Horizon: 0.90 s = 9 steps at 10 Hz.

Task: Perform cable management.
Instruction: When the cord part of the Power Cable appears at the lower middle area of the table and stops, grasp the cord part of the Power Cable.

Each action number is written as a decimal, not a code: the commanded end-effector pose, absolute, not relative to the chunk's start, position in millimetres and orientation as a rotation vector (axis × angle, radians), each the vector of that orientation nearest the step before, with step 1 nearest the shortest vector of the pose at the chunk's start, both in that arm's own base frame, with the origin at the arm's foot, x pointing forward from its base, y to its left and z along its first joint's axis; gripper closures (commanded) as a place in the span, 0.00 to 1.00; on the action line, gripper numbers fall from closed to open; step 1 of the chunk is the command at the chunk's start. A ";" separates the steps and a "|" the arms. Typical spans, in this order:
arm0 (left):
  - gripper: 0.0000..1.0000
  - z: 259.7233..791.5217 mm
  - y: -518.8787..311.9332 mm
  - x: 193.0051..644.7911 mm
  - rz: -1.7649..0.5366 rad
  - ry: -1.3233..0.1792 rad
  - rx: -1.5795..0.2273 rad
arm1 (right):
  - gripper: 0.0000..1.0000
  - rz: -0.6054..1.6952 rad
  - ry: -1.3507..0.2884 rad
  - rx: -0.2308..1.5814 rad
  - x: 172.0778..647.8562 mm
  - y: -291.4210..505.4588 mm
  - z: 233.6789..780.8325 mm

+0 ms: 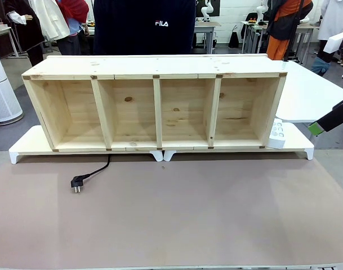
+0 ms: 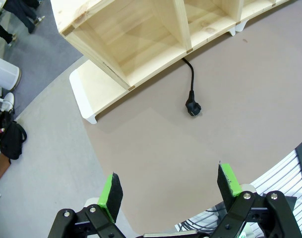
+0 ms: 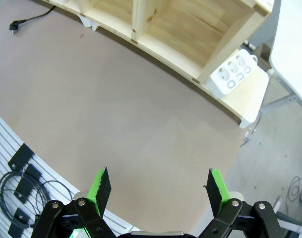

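Nearest, the brown mat (image 1: 177,225) lies bare along its near edge. Toward its far left, the cable (image 1: 95,172) runs out from under the wooden shelf (image 1: 160,67), its plug flat with open mat around it. The left gripper (image 2: 166,173) and right gripper (image 3: 158,173) hover spread wide, holding nothing. A white power strip (image 1: 277,135) sits at the shelf's right end.

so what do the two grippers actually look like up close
They look identical. The left gripper and the right gripper each have two black jointed fingers built from linked bars. Silver bolts sit at the pivots, and each fingertip is bright green on its outer side.
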State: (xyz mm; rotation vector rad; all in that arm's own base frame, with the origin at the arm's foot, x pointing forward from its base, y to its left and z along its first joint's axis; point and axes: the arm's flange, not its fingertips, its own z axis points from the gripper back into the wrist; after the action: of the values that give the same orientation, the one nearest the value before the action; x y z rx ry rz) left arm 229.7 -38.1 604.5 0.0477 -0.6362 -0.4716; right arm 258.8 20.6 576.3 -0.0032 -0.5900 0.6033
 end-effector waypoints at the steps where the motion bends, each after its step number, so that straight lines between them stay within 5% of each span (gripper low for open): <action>1: 0.00 605.6 -40.4 230.9 -0.474 -0.648 0.043 | 0.00 0.600 -0.598 -0.005 262.9 22.4 575.6; 9: 0.00 605.6 -40.4 230.9 -0.474 -0.648 0.043 | 0.00 0.600 -0.598 -0.005 262.9 22.4 575.6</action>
State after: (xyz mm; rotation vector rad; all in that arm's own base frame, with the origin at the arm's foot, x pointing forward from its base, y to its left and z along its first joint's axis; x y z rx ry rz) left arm 229.7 -38.1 604.5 0.0477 -0.6362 -0.4716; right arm 258.8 20.6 576.3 -0.0032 -0.5900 0.6033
